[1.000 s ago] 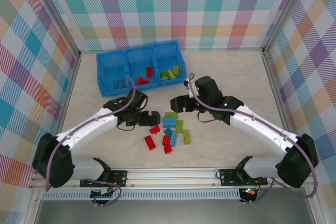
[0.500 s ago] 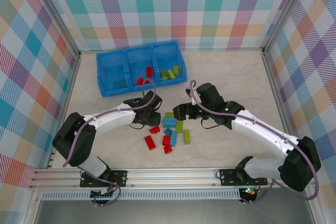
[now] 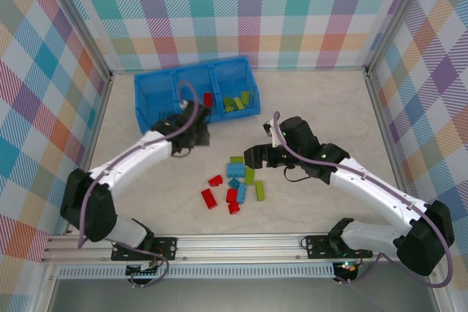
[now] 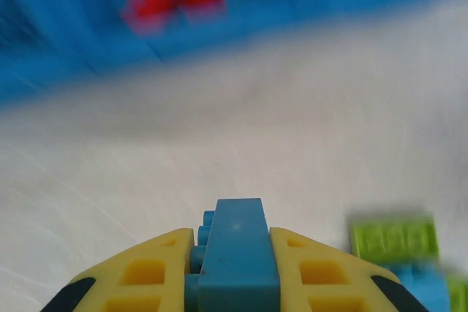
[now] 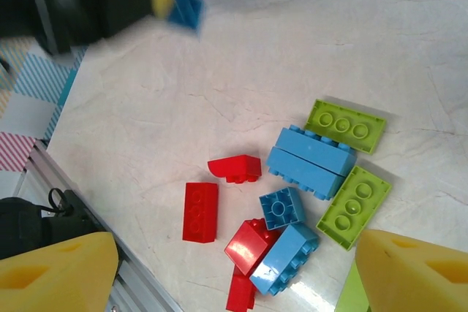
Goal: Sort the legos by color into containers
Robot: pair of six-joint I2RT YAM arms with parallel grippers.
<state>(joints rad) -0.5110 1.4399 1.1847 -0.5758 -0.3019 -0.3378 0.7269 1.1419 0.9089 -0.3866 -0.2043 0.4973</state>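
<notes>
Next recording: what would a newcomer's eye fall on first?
The left pincer gripping a light blue studded plastic brick, just in front of the long blue plastic three-compartment tray at the far left. Then the loose cluster of red, blue and lime green plastic bricks centred on the pale tabletop.
</notes>
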